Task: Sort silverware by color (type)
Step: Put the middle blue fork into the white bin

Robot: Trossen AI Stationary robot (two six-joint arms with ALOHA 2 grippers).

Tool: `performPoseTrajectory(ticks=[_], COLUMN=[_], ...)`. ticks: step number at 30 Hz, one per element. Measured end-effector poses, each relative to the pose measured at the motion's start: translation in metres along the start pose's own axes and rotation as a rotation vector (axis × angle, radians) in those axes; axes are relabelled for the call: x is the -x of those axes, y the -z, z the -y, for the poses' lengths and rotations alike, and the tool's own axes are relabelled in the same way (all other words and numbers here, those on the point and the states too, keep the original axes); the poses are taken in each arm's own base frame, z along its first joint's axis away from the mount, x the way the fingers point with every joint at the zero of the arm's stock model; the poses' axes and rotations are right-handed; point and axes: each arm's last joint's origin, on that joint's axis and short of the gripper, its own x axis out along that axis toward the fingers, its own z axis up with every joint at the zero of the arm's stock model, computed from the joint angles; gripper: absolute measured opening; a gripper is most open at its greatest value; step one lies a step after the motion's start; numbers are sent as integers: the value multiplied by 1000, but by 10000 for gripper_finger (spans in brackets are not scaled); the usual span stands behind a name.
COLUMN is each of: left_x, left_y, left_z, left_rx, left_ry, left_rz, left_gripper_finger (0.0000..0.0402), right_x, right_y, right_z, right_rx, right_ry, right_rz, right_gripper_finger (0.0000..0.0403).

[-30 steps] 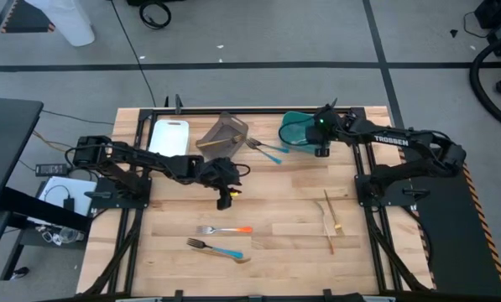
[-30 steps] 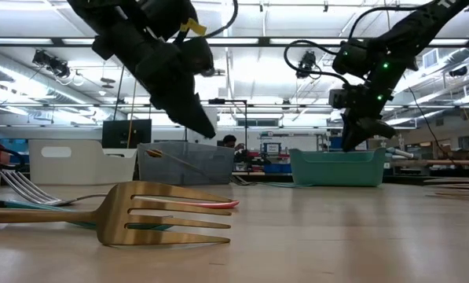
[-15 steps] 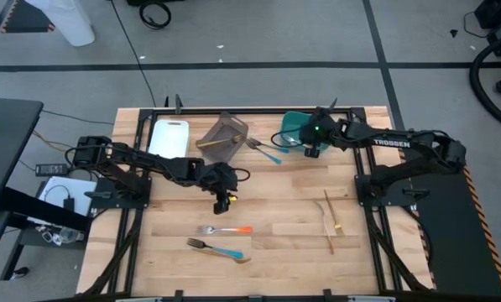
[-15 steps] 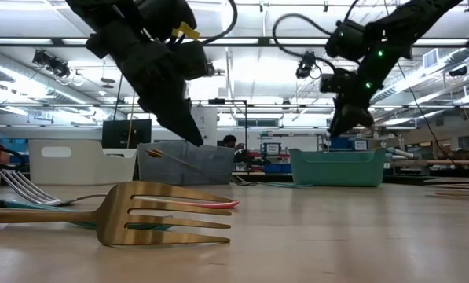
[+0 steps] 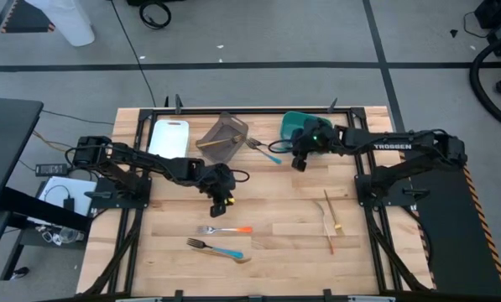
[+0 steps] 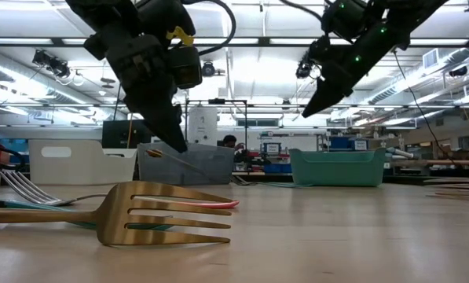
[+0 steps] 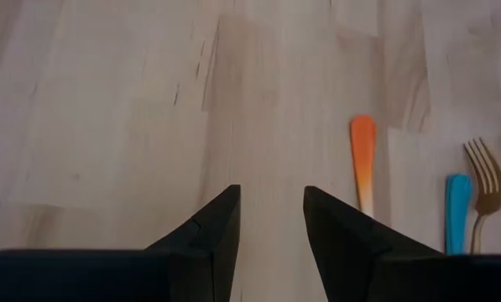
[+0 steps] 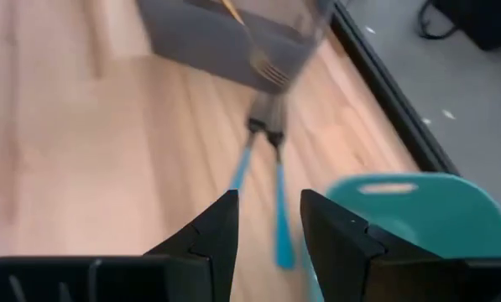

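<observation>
Both arms are hanging over the table with nothing in their claws. The left gripper (image 5: 222, 200) is hovering mid-table, just above the orange-handled fork (image 5: 222, 229), with its fingers (image 7: 219, 225) parted by a narrow gap and bare wood showing between them; in its wrist view the orange handle and a blue-handled fork (image 7: 460, 205) are lying off to one side of that gap, not inside it. The right gripper (image 5: 298, 161) is hovering near the teal bin (image 5: 294, 124), fingers (image 8: 225, 226) likewise a little apart and empty, looking down on two blue-handled forks (image 5: 268, 151) lying on the table between the teal bin and the grey-brown bin (image 5: 225, 134), with their tines close to the grey-brown bin. Another blue-handled fork (image 5: 216, 248) is lying near the front edge, and the wooden utensils (image 5: 329, 220) are sitting close together on the right side. A white bin (image 5: 169, 137) is standing at the back left. To me this looks like the reaching stage of two pickups: each claw probably needs to line its gap over a handle and drop lower before closing.
</observation>
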Motion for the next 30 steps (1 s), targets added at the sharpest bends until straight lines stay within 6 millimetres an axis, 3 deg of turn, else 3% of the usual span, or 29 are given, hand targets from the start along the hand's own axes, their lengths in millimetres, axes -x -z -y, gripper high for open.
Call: performPoseTrajectory(ticks=[8, 13, 22, 30], left_x=[1, 9, 24, 35], left_y=[-7, -25, -46, -60], left_z=[-7, -14, -45, -70], left_rx=[-46, -87, -123, -184], left_ry=[-201, -267, -346, -418], left_rz=[98, 156, 221, 342], left_gripper_finger=[141, 141, 141, 141], right_x=[-8, -18, -40, -29], right_y=[-1, 0, 6, 2], right_z=[-16, -26, -48, -61], right_rx=[-84, -113, -134, -116], right_ry=[-125, -167, -181, -154], right_rz=[7, -14, -48, -11], right_gripper_finger=[142, 140, 139, 139])
